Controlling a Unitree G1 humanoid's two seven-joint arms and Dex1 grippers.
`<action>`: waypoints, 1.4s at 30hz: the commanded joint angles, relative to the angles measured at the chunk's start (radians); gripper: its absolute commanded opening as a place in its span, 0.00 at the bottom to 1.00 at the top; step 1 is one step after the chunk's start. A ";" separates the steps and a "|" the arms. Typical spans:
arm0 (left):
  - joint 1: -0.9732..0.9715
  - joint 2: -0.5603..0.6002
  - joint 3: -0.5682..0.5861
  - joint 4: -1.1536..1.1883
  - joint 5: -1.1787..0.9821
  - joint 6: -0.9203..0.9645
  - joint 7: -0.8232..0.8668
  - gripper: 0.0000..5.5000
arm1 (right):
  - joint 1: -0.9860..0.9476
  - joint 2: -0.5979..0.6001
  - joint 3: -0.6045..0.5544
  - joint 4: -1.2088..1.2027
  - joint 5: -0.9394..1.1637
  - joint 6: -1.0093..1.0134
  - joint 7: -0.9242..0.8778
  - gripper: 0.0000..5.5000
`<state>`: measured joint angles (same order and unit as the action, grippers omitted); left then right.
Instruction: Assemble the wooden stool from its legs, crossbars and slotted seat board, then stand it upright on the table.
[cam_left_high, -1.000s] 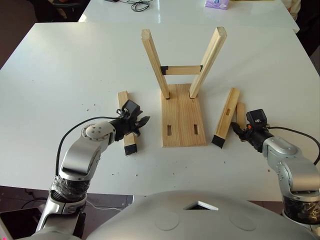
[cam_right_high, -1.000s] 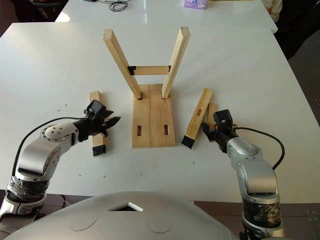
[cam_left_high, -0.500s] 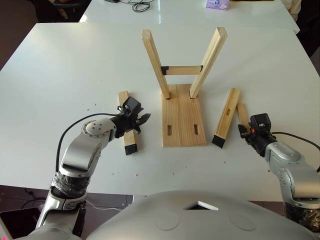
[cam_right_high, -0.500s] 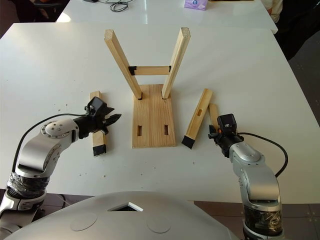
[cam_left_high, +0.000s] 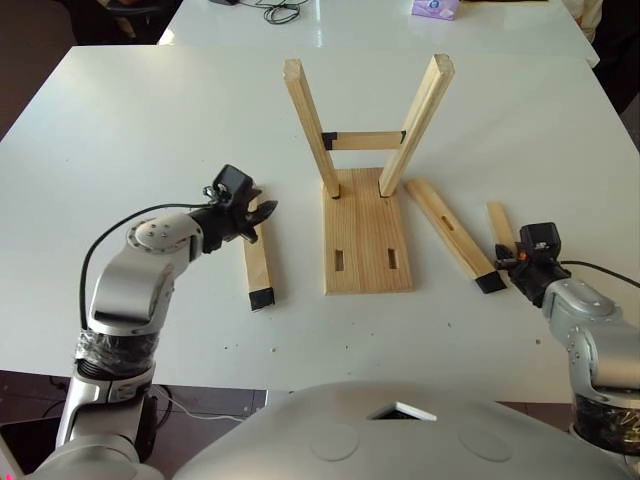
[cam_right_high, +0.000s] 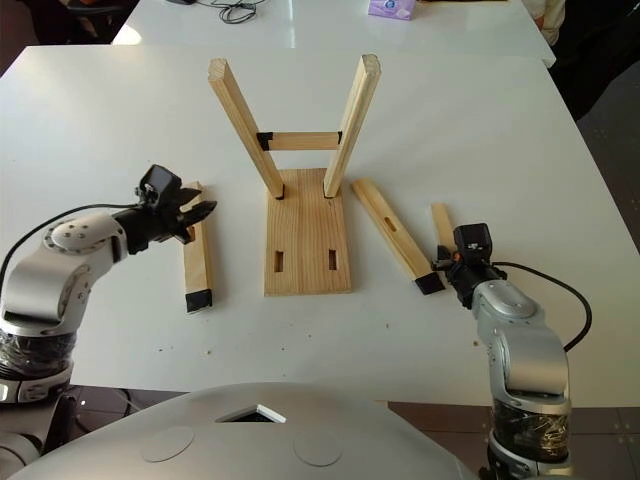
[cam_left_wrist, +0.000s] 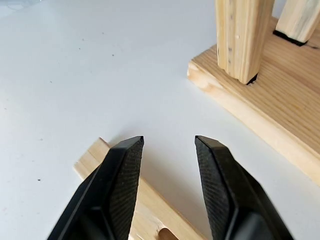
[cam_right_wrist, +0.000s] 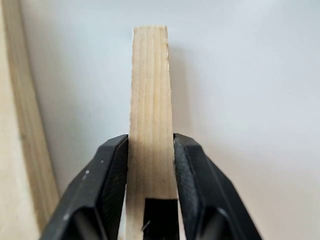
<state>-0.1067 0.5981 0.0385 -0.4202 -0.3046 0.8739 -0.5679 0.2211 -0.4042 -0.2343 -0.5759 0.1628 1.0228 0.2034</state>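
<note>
Table (cam_left_high: 120, 120): white, lying under both grippers and carrying every wooden part.
Board (cam_left_high: 366, 245): flat on the table between the left gripper (cam_left_high: 252, 215) and the right gripper (cam_left_high: 510, 262), nearer the left one. Its two near slots are open.
Standing legs (cam_left_high: 311, 125): two, set in the board's far slots and splaying apart. They are beyond and inward of the left gripper, and one base sits just ahead of its tips in the left wrist view.
Left loose leg (cam_left_high: 256, 255): flat on the table, its far end directly under the left gripper and its black-capped end running back toward the robot.
Right loose leg (cam_left_high: 455, 235): flat and angled, with its black-capped end just beside the right gripper on the board side.
Fitted crossbar (cam_left_high: 365, 140): spans the standing legs, well beyond both grippers.
Short bar (cam_right_wrist: 150, 85): sticks out forward from the right gripper, low over the table.
Left gripper: fingers (cam_left_wrist: 125, 170) partly open, holding nothing. It is poised over the leg's end, seemingly not touching it.
Right gripper: fingers (cam_right_wrist: 112, 170) clamped on the near end of the short bar, one on each side.
</note>
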 joint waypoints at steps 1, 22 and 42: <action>-0.066 0.009 0.069 -0.076 -0.118 0.031 -0.060 0.35 | -0.137 -0.019 -0.117 -0.041 0.132 -0.093 0.108 0.24; -0.278 -0.137 0.195 -0.031 -0.921 0.215 -0.096 0.38 | -0.411 -0.361 -0.255 0.072 1.064 0.005 0.622 0.24; -0.319 -0.128 0.098 0.040 -1.088 0.213 -0.160 0.55 | -0.571 -0.304 -0.061 0.111 1.235 -0.040 0.532 0.24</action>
<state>-0.4209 0.4635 0.1567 -0.3729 -1.4001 1.0974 -0.7206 -0.3237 -0.7038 -0.3093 -0.4630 1.3703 0.9797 0.7499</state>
